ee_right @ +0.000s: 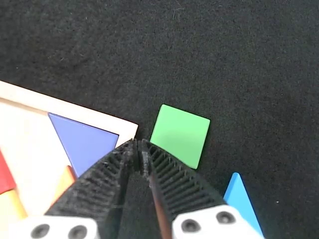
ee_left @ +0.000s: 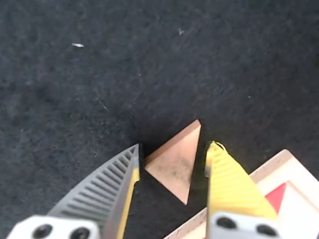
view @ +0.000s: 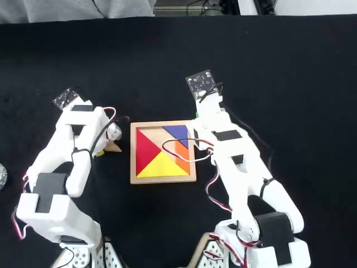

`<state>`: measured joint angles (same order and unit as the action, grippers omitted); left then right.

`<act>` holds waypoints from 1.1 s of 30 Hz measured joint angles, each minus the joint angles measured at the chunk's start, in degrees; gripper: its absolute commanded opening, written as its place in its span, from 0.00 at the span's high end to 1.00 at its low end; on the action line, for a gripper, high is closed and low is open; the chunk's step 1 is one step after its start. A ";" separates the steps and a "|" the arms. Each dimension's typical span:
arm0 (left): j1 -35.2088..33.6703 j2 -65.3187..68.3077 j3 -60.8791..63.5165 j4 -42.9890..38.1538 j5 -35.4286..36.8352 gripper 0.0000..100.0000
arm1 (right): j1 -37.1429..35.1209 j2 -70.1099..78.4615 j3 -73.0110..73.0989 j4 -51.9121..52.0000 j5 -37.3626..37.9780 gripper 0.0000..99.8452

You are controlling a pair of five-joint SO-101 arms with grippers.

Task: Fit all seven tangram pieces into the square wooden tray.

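Starting at the left, I have the left gripper spread open, jaws straddling the tan triangle. The piece lies flat on the black cloth just beside the outer left edge of the square wooden tray. I cannot tell whether either finger touches it yet. The piece's sides slant, so I judge a hasty squeeze could squirt it out towards its point. I want the pads low and level against two edges, closing slowly, and then a straight lift that clears the rim before any turn. Inside the tray sit the red triangle, the yellow triangle, the orange piece and the violet triangle, with bare wood showing along the far edge between red and violet. Over the tray's far right corner hangs the right gripper, clenched shut on nothing. Just outside that corner the green square lies on the cloth, with the light blue triangle near it, so three pieces remain to seat.
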<state>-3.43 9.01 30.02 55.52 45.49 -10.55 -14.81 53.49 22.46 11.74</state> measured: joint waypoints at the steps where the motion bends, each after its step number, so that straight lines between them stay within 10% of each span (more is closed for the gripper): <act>1: 0.00 0.88 -0.88 0.00 0.00 0.79 | 0.00 0.00 0.00 0.00 0.00 0.99; 27: 0.35 -0.97 -7.03 10.90 -3.78 0.92 | 0.00 0.00 0.00 0.00 0.00 0.99; 33: 12.31 -18.02 -7.03 14.77 -16.53 0.92 | 3.96 0.00 0.00 0.00 -0.53 0.99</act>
<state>8.88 -9.01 22.99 70.29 28.97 -6.59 -14.81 53.49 22.46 11.21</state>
